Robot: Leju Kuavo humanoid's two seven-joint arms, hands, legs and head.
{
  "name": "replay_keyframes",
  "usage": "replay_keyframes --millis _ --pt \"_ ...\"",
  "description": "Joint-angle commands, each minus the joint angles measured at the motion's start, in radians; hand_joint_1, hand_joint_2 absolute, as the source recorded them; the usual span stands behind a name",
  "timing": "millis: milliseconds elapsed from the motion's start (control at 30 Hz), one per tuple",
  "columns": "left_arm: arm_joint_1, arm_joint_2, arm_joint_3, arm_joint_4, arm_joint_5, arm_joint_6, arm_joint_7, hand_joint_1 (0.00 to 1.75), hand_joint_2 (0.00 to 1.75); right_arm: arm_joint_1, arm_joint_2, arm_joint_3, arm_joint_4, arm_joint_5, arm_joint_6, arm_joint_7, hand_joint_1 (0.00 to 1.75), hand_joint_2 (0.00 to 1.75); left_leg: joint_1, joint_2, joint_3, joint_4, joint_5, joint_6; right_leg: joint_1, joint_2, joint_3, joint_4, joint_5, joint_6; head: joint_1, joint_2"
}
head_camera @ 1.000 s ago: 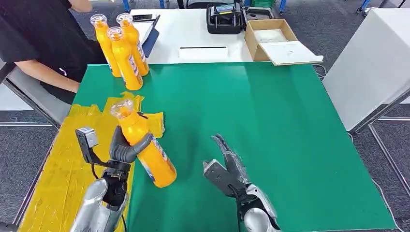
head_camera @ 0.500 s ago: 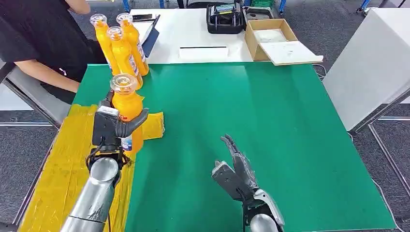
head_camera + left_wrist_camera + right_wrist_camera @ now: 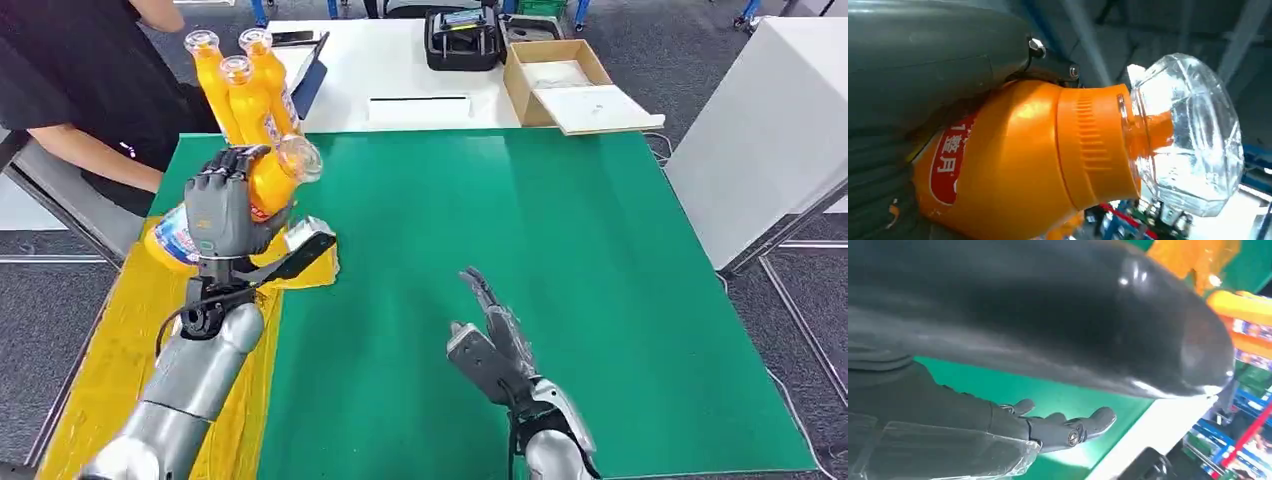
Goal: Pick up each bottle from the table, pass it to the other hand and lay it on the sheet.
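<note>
My left hand (image 3: 226,208) grips an orange bottle (image 3: 262,185) with a clear faceted cap (image 3: 1184,134), raised above the table's left side and turned almost on its side, cap toward the right. In the left wrist view the same bottle (image 3: 1038,165) sits tight against the grey hand (image 3: 923,80). Three more orange bottles (image 3: 240,80) stand upright at the far left corner of the green table (image 3: 560,260). The yellow sheet (image 3: 120,350) lies along the table's left side. My right hand (image 3: 492,345) hovers low over the green near the front, fingers stretched out and apart (image 3: 1068,427), holding nothing.
A person in black (image 3: 70,90) sits at the far left beside the standing bottles. Behind the green table is a white table (image 3: 400,60) with a black case (image 3: 465,38), an open cardboard box (image 3: 555,75) and a clipboard (image 3: 312,80). A white cabinet (image 3: 770,120) stands at right.
My left hand has lifted the bottle higher and rolled it from a leftward tilt to a rightward one, cap now pointing up and right. The right hand has edged slightly right and stays spread.
</note>
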Motion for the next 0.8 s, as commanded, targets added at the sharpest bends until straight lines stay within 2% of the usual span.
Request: replay_keyframes --millis 33,67,133,167,233,300,367,400,500,667,700,733,800 --pt "-0.055 0.167 -0.273 0.309 -0.296 0.008 0.280 1.75 1.75 -0.123 -0.076 0.093 0.146 -0.058 0.014 -0.035 0.00 0.00 -0.001 0.001 0.005 -0.002 0.000 -0.002 0.000 -0.001 0.004 -0.001 0.000 -0.001 0.000 0.000" --pt "-0.055 0.167 -0.273 0.309 -0.296 0.008 0.280 1.75 1.75 -0.123 -0.076 0.093 0.146 -0.058 0.014 -0.035 0.00 0.00 0.000 0.001 0.003 -0.001 0.001 -0.002 0.000 -0.001 0.003 -0.001 0.000 -0.001 0.000 0.000" --pt "-0.067 0.194 -0.374 0.366 -0.296 0.008 0.348 1.75 1.75 -0.119 -0.081 0.100 0.143 -0.061 0.017 -0.036 0.00 0.00 0.000 0.004 0.005 -0.001 0.000 -0.003 0.000 0.001 0.003 -0.001 0.000 -0.001 0.000 0.000" --pt "-0.077 0.190 -0.380 0.399 -0.296 0.008 0.349 1.75 1.75 -0.115 -0.085 0.101 0.139 -0.061 0.015 -0.040 0.00 0.00 0.000 0.004 0.005 -0.001 -0.001 -0.004 0.000 -0.001 0.004 -0.001 -0.001 -0.001 0.000 0.000" --pt "-0.076 0.211 -0.470 0.412 -0.266 0.008 0.402 1.75 1.75 -0.111 -0.097 0.107 0.130 -0.062 0.012 -0.043 0.00 0.00 0.001 0.000 0.003 -0.001 0.000 -0.003 0.000 -0.003 0.004 -0.001 -0.001 -0.001 0.000 0.000" --pt "-0.093 0.196 -0.442 0.451 -0.291 0.008 0.367 1.75 1.75 -0.118 -0.094 0.105 0.145 -0.066 0.011 -0.046 0.00 0.00 0.001 0.000 0.004 -0.001 0.000 -0.003 0.000 -0.002 0.004 0.000 -0.001 -0.001 0.000 0.000" --pt "-0.106 0.193 -0.464 0.497 -0.296 0.008 0.362 1.75 1.75 -0.131 -0.094 0.110 0.159 -0.069 0.010 -0.054 0.00 0.00 0.002 0.002 0.003 0.001 -0.001 -0.003 0.001 -0.001 0.003 0.000 -0.001 -0.001 0.000 0.000" --pt "-0.118 0.201 -0.512 0.525 -0.246 0.008 0.370 1.75 1.75 -0.140 -0.094 0.109 0.171 -0.074 0.014 -0.057 0.00 0.00 0.002 0.002 0.002 0.000 0.000 -0.003 0.000 -0.001 0.002 0.000 0.000 -0.001 0.000 0.000" --pt "-0.097 0.177 -0.466 0.580 -0.294 0.008 0.359 1.75 1.75 -0.129 -0.100 0.112 0.167 -0.077 0.011 -0.064 0.00 0.00 0.002 0.002 0.002 0.001 0.000 -0.003 0.001 -0.001 0.002 0.000 0.000 -0.001 0.000 0.000" --pt "-0.078 0.171 -0.492 0.635 -0.296 0.008 0.389 1.75 1.75 -0.140 -0.107 0.133 0.163 -0.076 0.015 -0.071 0.00 0.00 0.001 0.002 0.003 -0.001 0.000 -0.003 0.000 -0.001 0.003 0.000 -0.001 -0.001 0.000 0.000" --pt "-0.078 0.171 -0.492 0.635 -0.296 0.008 0.389 0.26 1.75 -0.140 -0.107 0.133 0.163 -0.076 0.015 -0.071 0.00 0.00 0.001 0.004 0.005 0.000 -0.002 -0.005 0.000 -0.002 0.005 0.000 -0.002 -0.001 0.000 0.000" --pt "-0.050 0.169 -0.468 0.611 -0.287 0.008 0.389 0.00 1.75 -0.153 -0.105 0.139 0.171 -0.078 0.020 -0.073 0.00 0.00 0.002 0.003 0.002 0.000 0.000 -0.003 0.000 0.000 0.001 0.000 0.000 -0.001 0.000 0.000" --pt "-0.039 0.167 -0.453 0.624 -0.295 0.008 0.378 0.00 1.75 -0.165 -0.103 0.148 0.180 -0.080 0.024 -0.075 0.00 0.00 0.001 0.004 0.004 0.000 -0.001 -0.004 0.000 0.000 0.004 0.000 -0.001 -0.001 0.000 0.000"
